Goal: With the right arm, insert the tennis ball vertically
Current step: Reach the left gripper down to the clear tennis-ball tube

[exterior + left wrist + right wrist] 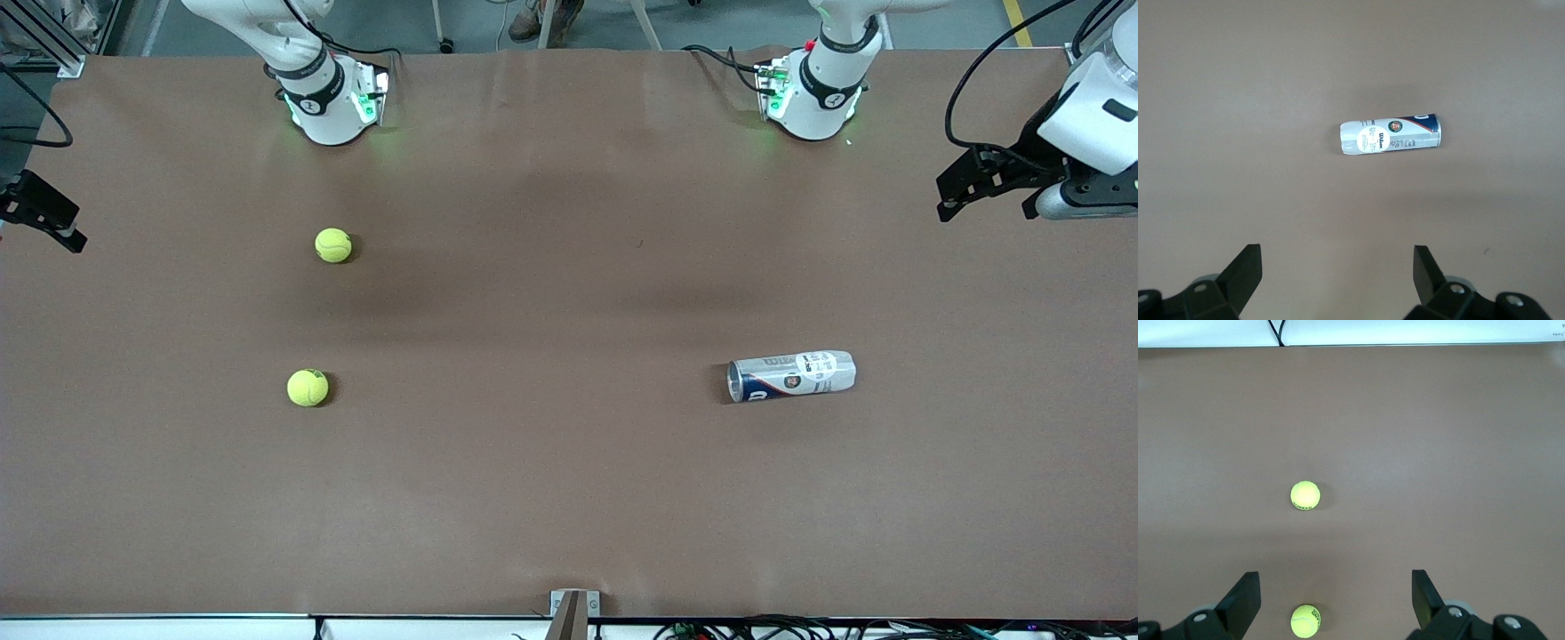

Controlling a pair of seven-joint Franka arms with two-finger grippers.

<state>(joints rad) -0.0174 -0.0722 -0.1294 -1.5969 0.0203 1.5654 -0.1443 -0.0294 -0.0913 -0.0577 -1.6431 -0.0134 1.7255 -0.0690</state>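
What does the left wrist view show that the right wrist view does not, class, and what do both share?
Only the left wrist view shows the tennis ball can, lying on its side, and the left claw, open with nothing in it.

Only the right wrist view shows two tennis balls, one nearer the front camera than the other, a white strip along the table's edge, and the right claw, open with nothing in it.

Both show the brown table.

Brown table (569, 498), faintly creased. Small metal bracket (574, 613) at the middle of its camera-side edge. Tangled cables (800, 629) along that same edge, toward the left arm's corner. Shoes (542, 22) on the floor off the base-side edge.
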